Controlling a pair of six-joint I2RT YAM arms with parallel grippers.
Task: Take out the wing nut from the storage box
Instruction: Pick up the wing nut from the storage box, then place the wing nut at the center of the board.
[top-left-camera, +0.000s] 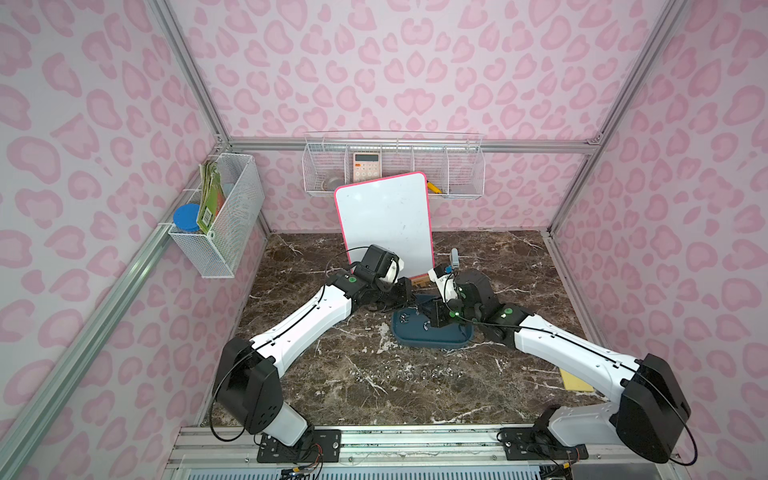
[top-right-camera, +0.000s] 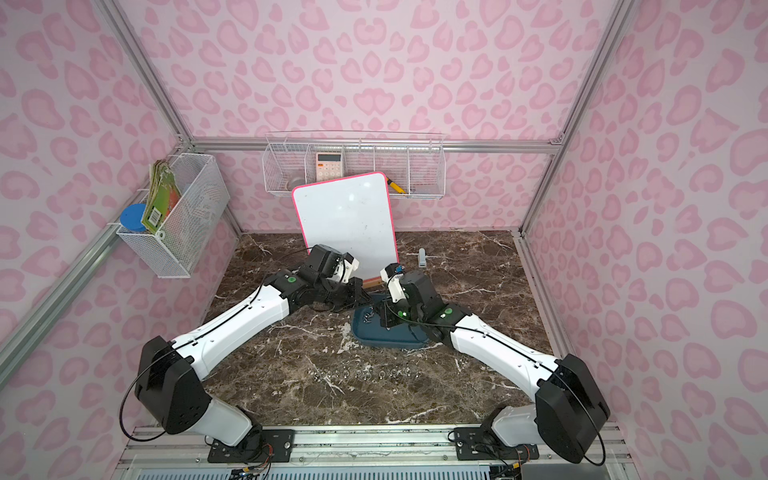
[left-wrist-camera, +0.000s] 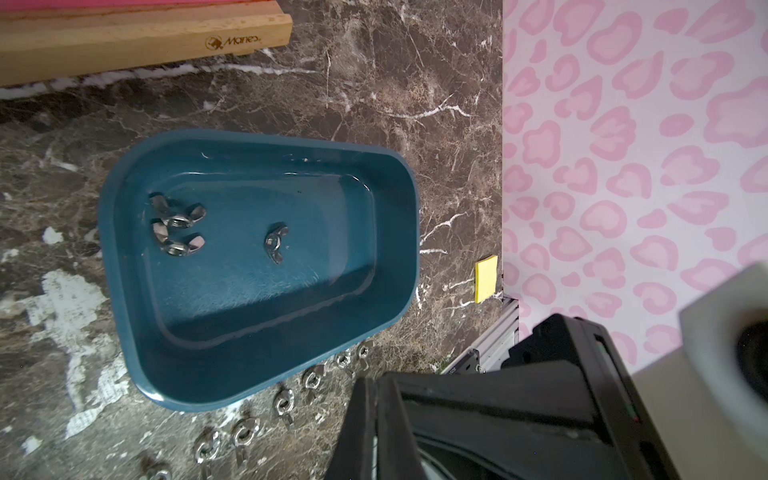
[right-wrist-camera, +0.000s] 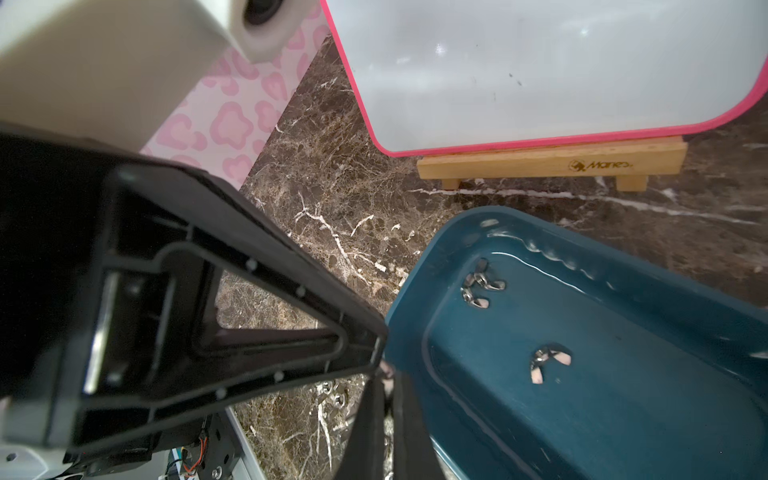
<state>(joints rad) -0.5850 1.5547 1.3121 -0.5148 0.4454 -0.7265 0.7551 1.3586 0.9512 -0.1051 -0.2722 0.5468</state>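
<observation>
- storage box (right-wrist-camera: 623, 415): dark teal plastic, shallow, rounded corners, on the table.
- two wing nuts (right-wrist-camera: 478, 289): silver, close together on the box floor near one end.
- third wing nut (right-wrist-camera: 548, 359): alone, apart from the pair.
- whiteboard (right-wrist-camera: 540, 70): pink rim, standing in a wooden stand (right-wrist-camera: 540, 160) marked "Manes".
- table (right-wrist-camera: 332, 187): brown marble pattern, white veins.
- right gripper (right-wrist-camera: 384, 399): black, jaws nearly together, beside the box rim.
- left gripper (right-wrist-camera: 370, 345): black, tip just beside the box's end.

The 2 arms reach forward and inward, wrists bent down; left gripper (left-wrist-camera: 376, 388) and right gripper (right-wrist-camera: 387, 388) are both closed.
</observation>
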